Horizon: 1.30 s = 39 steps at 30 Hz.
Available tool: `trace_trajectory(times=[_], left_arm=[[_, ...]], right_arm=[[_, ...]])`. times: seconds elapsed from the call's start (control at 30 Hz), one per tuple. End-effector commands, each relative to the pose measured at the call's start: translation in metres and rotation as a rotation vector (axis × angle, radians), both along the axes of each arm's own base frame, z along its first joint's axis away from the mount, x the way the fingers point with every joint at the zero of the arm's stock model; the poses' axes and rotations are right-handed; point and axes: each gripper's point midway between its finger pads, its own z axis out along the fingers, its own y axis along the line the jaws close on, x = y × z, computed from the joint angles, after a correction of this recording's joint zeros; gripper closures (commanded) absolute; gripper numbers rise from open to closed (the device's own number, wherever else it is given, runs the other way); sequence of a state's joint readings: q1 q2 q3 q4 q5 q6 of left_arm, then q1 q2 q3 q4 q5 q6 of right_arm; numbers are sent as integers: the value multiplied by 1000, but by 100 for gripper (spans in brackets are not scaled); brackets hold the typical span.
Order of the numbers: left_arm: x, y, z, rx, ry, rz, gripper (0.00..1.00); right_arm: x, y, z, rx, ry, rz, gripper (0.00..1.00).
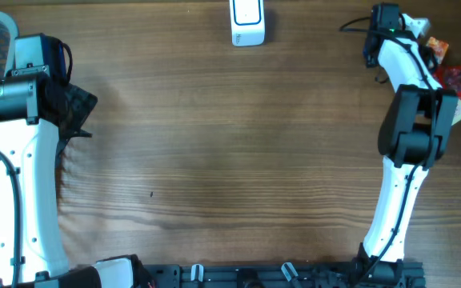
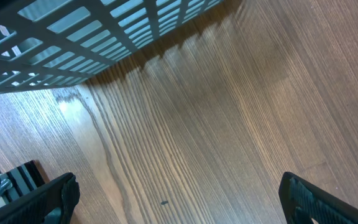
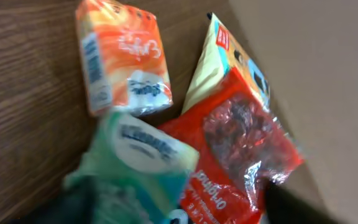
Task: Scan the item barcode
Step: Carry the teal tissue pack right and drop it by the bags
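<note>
The items to scan lie in a cluster at the far right corner of the worktop (image 1: 214,160), directly below the right jaws.

- Green pack (image 3: 138,152): nearest the right jaws, blurred, overlapping the edge of the red packet (image 3: 241,143).
- Orange pack (image 3: 123,59): just beyond the green pack, lying flat on the wood.
- Yellow packet (image 3: 213,68): beside the orange pack, partly under the red packet.

The right jaws stand spread. In the right wrist view their two dark fingers (image 3: 294,202) show at the lower corners, well apart. The green pack sits low between them, and the far finger is clear of it.

The white scanner (image 1: 246,22) stands at the far edge of the worktop, near its centre and well apart from the cluster.

The left jaws are spread wide over bare wood at the left side of the worktop. A grey lattice basket (image 2: 79,31) stands just beside them.
</note>
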State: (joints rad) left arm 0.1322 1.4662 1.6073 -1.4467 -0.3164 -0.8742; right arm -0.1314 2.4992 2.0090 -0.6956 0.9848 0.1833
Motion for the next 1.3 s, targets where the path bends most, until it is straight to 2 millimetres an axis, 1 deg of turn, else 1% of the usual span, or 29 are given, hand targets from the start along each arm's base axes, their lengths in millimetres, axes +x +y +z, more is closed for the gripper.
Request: trace_trajectory(times=[0.0,0.03,0.13,0.23,0.3,0.33,0.4,0.47,0.5,0.53,0.57,0.63,0.7,0.73,0.87,0.93,0.97,1.03,1.1,1.13,1.17,1.2,1.27], left_arm=[[-1,2,-1,3,4,15,0],[-1,2,-1,3,4,15,0],[-1,2,-1,3,4,15,0],[-1,2,-1,3,4,15,0],[-1,2,-1,3,4,15,0],[-1,2,-1,3,4,15,0],[-1,2,-1,3,4,15,0],[-1,2,-1,3,4,15,0],[-1,2,-1,3,4,15,0],[-1,2,-1,3,4,15,0],[-1,2,-1,3,4,15,0],[-1,2,-1,3,4,15,0],[-1,2,-1,3,4,15,0],[-1,2,-1,3,4,15,0],[-1,2,-1,3,4,15,0],[-1,2,-1,3,4,15,0],[-1,2,-1,3,4,15,0],[-1,2,-1,3,4,15,0],[-1,2,-1,3,4,15,0],[-1,2,-1,3,4,15,0],[-1,2,-1,3,4,15,0],[-1,2,-1,3,4,15,0],[-1,2,-1,3,4,15,0]], right_arm=[[-2,-2,3,58,-62,-30,0],[-5,-1,7,62,-68,-42,0],[-14,2,35,99,-176,-112,0],[-9,15,69,201,-270,-78,0],[-6,25,94,276,-330,-43,0],[-8,34,117,330,-376,-17,0],[-13,43,142,381,-418,14,0],[-23,56,164,452,-436,48,0],[-35,67,177,514,-438,60,0],[-46,74,184,551,-444,47,0],[-61,81,192,598,-456,16,1],[-80,96,203,680,-464,-4,0],[-94,113,212,749,-446,21,0],[-104,123,217,776,-428,34,0],[-142,155,229,799,-322,129,0],[-160,175,234,826,-272,208,0],[-166,184,236,838,-258,248,0],[-185,204,243,859,-238,366,0],[-205,213,245,851,-233,431,0],[-218,215,244,850,-236,449,0],[-240,215,238,850,-242,456,0],[-253,214,233,850,-243,456,0],[-270,213,223,854,-242,448,0]])
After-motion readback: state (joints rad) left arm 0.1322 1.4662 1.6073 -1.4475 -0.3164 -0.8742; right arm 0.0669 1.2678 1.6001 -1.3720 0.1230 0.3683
